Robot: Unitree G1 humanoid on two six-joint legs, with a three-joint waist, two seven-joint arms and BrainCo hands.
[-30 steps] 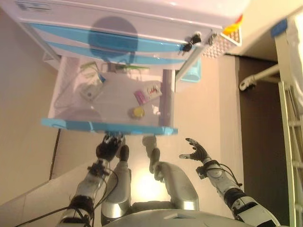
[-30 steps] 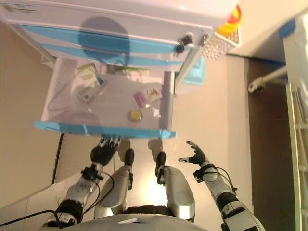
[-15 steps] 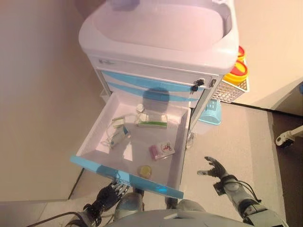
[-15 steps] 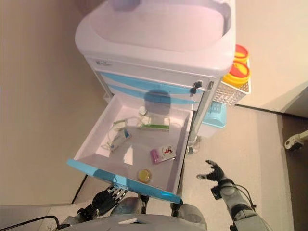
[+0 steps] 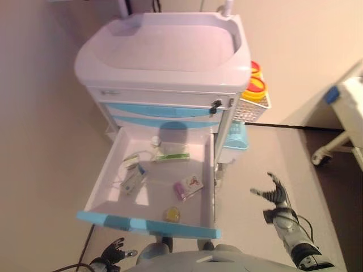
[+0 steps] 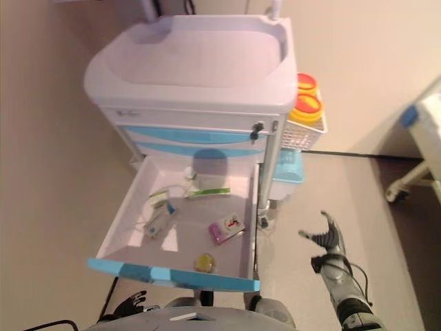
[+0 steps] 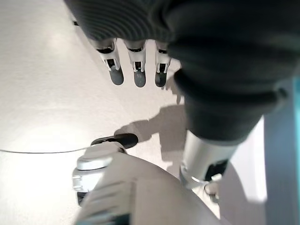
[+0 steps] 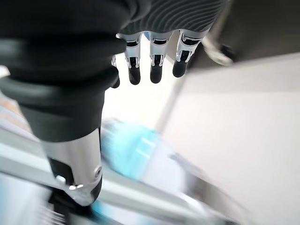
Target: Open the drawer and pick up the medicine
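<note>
1. I see the pink medicine box (image 5: 188,186) lying in the pulled-out drawer (image 5: 147,224), near its right wall.
2. My right hand (image 5: 275,194) hovers right of the drawer, fingers spread, empty.
3. My left hand (image 5: 113,251) hangs below the drawer front, fingers relaxed, empty.

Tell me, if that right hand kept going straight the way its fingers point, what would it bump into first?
Probably the light blue bin hanging low on the white cart's side. The right hand is open beside the pulled-out drawer, pointing that way over bare floor, though depth is hard to judge.
</note>
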